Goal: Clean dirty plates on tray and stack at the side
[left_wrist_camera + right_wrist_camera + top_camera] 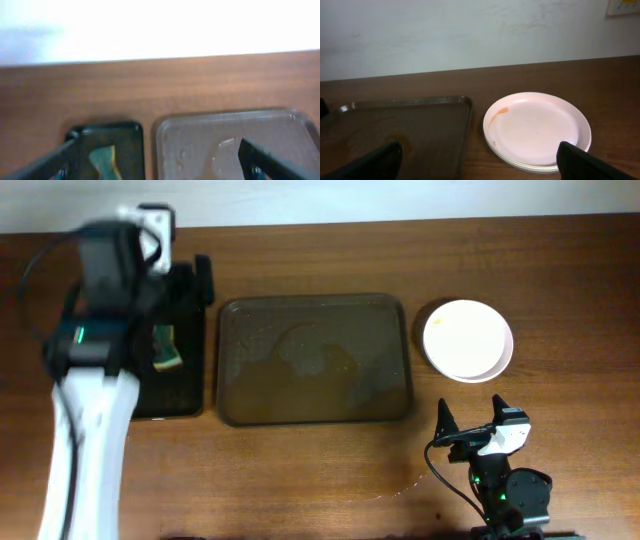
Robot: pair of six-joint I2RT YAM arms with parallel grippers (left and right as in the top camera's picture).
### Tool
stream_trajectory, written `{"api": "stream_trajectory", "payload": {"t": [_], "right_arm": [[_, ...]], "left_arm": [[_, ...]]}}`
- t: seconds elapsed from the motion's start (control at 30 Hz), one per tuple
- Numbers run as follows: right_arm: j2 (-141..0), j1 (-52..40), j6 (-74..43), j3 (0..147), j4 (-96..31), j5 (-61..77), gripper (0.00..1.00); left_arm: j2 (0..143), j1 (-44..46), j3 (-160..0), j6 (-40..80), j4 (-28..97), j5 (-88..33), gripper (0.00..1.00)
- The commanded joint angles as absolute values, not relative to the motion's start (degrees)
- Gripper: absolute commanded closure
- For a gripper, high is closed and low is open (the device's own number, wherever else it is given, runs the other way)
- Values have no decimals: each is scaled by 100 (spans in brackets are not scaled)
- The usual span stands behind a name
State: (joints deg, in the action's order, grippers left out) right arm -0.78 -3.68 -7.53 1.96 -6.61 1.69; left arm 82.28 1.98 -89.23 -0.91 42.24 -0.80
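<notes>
The white plates (467, 340) sit stacked on the table right of the large dark brown tray (315, 360). In the right wrist view the stack (537, 127) shows a faint orange smear on the top plate, beside the tray (405, 130). The tray holds no plates and looks wet. My right gripper (478, 425) is open and empty, near the front edge, below the plates; its fingers frame the view (480, 160). My left gripper (180, 280) is open and empty above the black tray's far end; its fingers (160, 165) straddle the black tray and the brown tray (230, 145).
A smaller black tray (170, 345) lies left of the brown tray and holds a green-yellow sponge (165, 348), which also shows in the left wrist view (105, 160). A white wall runs behind the table's far edge.
</notes>
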Motion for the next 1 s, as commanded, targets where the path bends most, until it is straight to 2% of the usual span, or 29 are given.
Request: {"api": "stream_trajectory", "payload": {"t": [0.0, 0.1, 0.17, 0.33, 0.57, 0.63, 0.97], "right_arm": [[-21, -377, -753, 139, -659, 257, 2], [-21, -377, -753, 139, -659, 257, 2], [-21, -377, -753, 139, -659, 257, 1], [-21, -377, -753, 139, -659, 257, 2], [-21, -377, -753, 139, -659, 257, 2], [-21, -377, -753, 139, -659, 257, 2], [-21, -377, -753, 139, -659, 257, 2]], "left_arm": [[6777, -86, -7133, -301, 3658, 47, 1], [5463, -183, -5391, -445, 2528, 45, 1], [4215, -183, -3706, -443, 1085, -5, 1], [2180, -183, -1586, -692, -49, -1, 1], [399, -176, -49, -854, -209, -3, 1], [95, -156, -47, -941, 373, 3, 1], [30, -152, -49, -956, 475, -3, 1]]}}
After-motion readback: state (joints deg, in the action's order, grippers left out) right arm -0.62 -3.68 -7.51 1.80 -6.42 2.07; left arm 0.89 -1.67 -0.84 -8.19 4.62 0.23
